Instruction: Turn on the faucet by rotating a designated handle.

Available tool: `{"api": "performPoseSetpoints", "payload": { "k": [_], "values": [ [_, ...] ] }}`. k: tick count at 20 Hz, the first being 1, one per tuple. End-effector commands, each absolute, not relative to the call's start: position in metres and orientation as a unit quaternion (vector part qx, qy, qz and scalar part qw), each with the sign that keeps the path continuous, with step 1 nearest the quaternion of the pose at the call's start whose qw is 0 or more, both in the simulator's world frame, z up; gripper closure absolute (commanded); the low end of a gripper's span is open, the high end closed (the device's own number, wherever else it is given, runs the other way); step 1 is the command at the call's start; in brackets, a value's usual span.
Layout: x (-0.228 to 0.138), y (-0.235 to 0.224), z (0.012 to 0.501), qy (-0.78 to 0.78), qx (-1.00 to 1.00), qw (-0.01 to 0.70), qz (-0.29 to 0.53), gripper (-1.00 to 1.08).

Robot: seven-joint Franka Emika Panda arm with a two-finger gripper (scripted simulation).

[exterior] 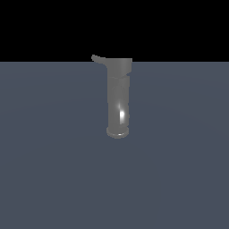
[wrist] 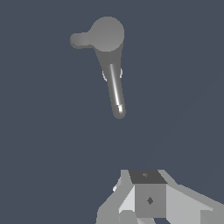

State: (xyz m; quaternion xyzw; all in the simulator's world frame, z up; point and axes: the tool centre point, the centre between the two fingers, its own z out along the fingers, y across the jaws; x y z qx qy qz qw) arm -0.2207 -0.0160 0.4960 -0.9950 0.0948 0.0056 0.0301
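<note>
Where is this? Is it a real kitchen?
Probably not: it looks like a computer-made test scene. A lone grey faucet with a small handle stands on a plain floor against black, no sink, with a robot gripper nearby.

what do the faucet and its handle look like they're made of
The faucet looks like polished grey metal: a sharp white glint sits low on its smooth column. The handle shares that grey but shows no highlight, so probably the same metal, though a duller finish is possible.

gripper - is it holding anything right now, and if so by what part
Nothing is held. The gripper sits apart from the faucet, with bare floor between them, and the handle is untouched.
</note>
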Motion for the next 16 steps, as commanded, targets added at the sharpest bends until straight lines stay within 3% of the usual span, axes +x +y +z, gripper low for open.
{"api": "performPoseSetpoints", "payload": {
  "k": [1,16],
  "values": [
    [-0.210,-0.015,0.493,0.115,-0.993,0.036,0.008,1.08],
    [-0.125,-0.003,0.459,0.288,-0.955,0.065,0.032,1.08]
  ]
}}
